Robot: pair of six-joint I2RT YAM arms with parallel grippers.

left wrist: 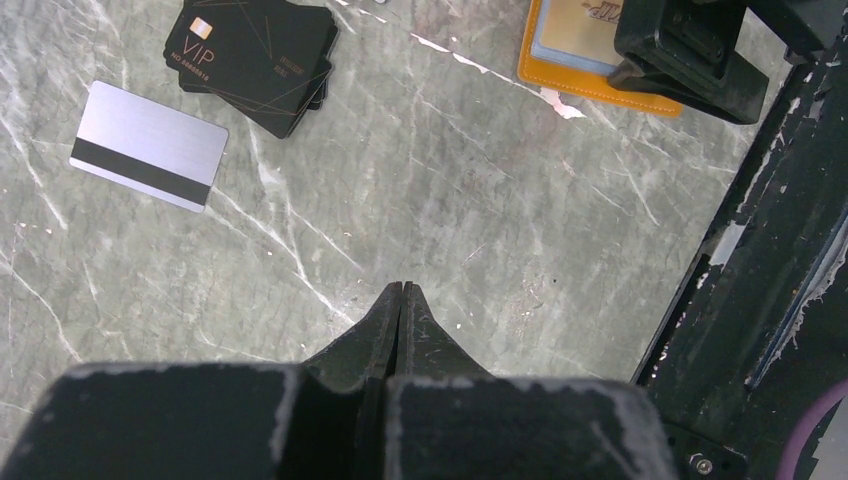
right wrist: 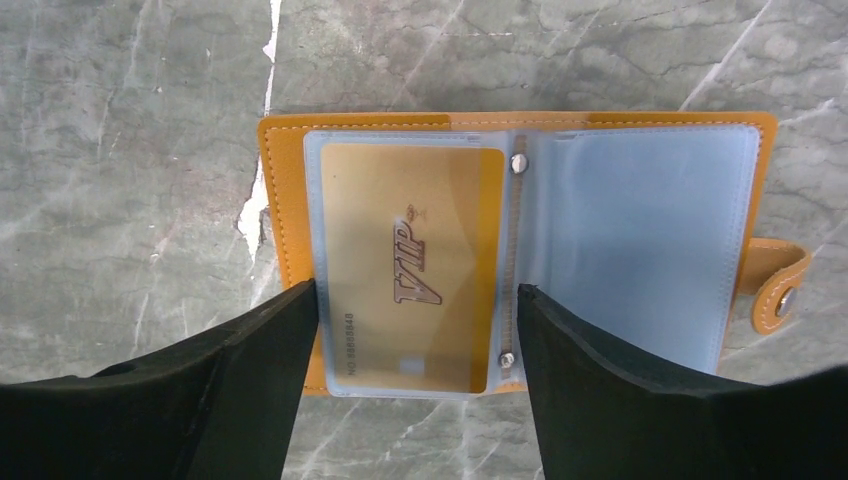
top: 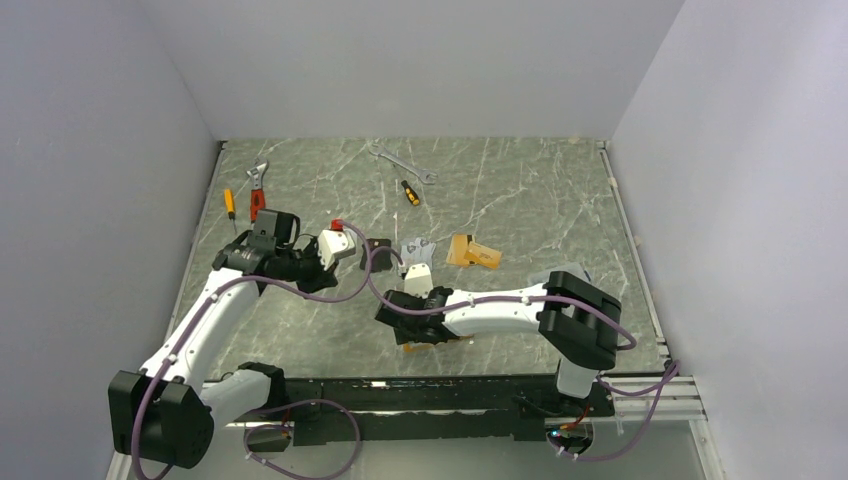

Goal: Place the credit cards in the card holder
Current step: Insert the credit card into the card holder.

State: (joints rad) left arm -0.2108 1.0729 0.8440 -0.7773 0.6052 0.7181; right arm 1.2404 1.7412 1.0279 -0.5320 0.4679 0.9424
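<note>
since one gold card [right wrist: 410,265] already sits inside the left clear pocket of the card holder [right wrist: 285,200], the job is begun but far from done. the holder lies open and flat on the table [right wrist: 130,120], near the front edge between the two arms. its right-hand pocket shows nothing inside, and its snap tab [right wrist: 780,300] sticks out to the right. the right gripper [right wrist: 415,300] hangs over it with its jaws spread wide, one finger at each side of the filled pocket. they have hold of nothing, and i cannot tell whether the tips touch the leather.

the other cards lie loose on the table. from the left wrist, a silver card [left wrist: 148,145] with a black stripe lies flat just beside a small stack of black cards [left wrist: 255,55], both well apart from the holder. from overhead, some orange-tan cards [top: 472,252] lie farther back and to the right. the left gripper [left wrist: 402,295] hovers above bare table with its jaws pressed tight together and nothing between them.

by my reckoning one card is in and several are left. each has to be lifted off the flat surface and slid into a pocket, and the unfilled right-hand pocket looks like the next place to fill.
</note>
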